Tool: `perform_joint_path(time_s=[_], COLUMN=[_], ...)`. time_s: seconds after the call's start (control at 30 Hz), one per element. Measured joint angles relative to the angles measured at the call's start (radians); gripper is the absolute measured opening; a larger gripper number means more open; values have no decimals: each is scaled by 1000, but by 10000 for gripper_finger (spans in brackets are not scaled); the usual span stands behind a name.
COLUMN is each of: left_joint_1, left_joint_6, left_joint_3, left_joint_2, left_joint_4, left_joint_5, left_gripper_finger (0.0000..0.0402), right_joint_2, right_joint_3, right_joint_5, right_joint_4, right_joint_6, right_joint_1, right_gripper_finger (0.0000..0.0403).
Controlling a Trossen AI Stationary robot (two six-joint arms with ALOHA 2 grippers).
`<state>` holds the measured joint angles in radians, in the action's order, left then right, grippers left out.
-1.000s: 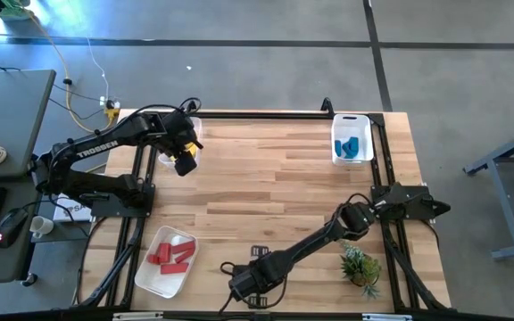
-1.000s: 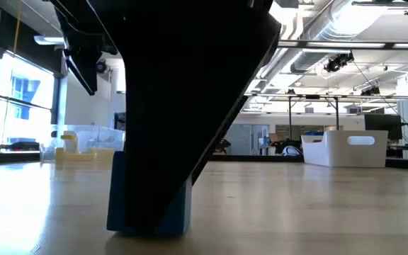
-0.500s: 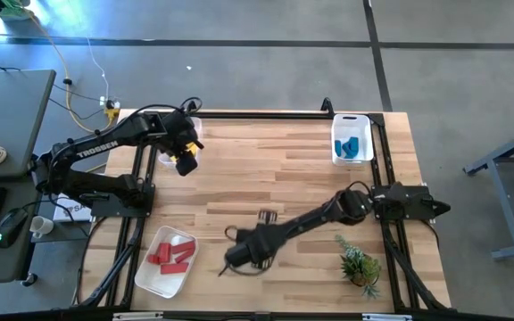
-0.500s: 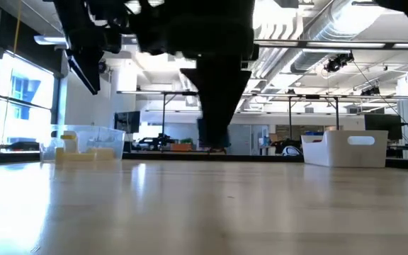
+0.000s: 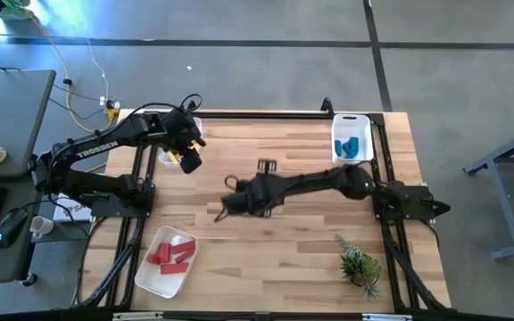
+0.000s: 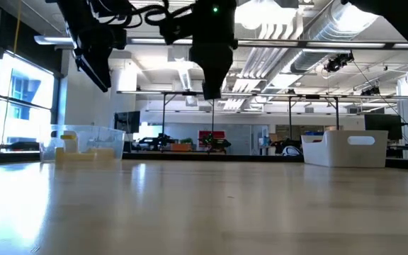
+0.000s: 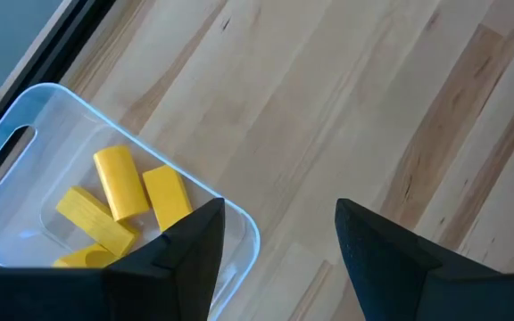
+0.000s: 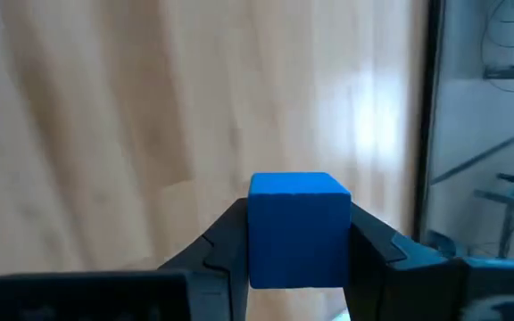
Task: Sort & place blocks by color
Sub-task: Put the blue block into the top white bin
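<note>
I see bare tabletop (image 5: 302,232) below the right arm. My right end effector (image 5: 230,203) hangs mid-table, clamped on a blue block (image 8: 298,230). The blue bin (image 5: 352,141) lies toward the far right corner, nearer this arm. My left end effector (image 7: 275,245), fingers apart and empty, hovers beside the yellow bin (image 7: 105,192).

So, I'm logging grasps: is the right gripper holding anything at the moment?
Yes. The right gripper is shut on a blue block, its fingers pressing both sides, above the table.
</note>
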<state>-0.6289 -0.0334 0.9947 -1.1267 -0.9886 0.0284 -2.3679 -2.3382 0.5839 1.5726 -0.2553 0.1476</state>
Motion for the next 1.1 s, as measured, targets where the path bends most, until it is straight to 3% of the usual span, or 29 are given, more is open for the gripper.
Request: perform_joint_path(time_s=[0.13,0.3,0.57,0.83,1.1], left_joint_1=[0,0,0,2,26], left_joint_6=[-8,-8,-45,-74,-147], left_joint_3=[0,0,0,0,0], left_joint_2=[0,0,0,0,29], left_joint_4=[0,2,118,289,353], left_joint_5=[1,0,-71,-150,-169], left_gripper_finger=[202,202,202,202,202], right_joint_2=[78,296,703,975,1034], right_joint_3=[142,510,990,1270,1411], right_joint_5=[9,24,10,-42,-155], right_joint_4=[-5,-13,-262,-447,-581], right_joint_6=[39,-21,-98,-131,-130], right_joint_1=[-79,-192,-393,-599,-780], right_gripper_finger=[101,101,101,101,101])
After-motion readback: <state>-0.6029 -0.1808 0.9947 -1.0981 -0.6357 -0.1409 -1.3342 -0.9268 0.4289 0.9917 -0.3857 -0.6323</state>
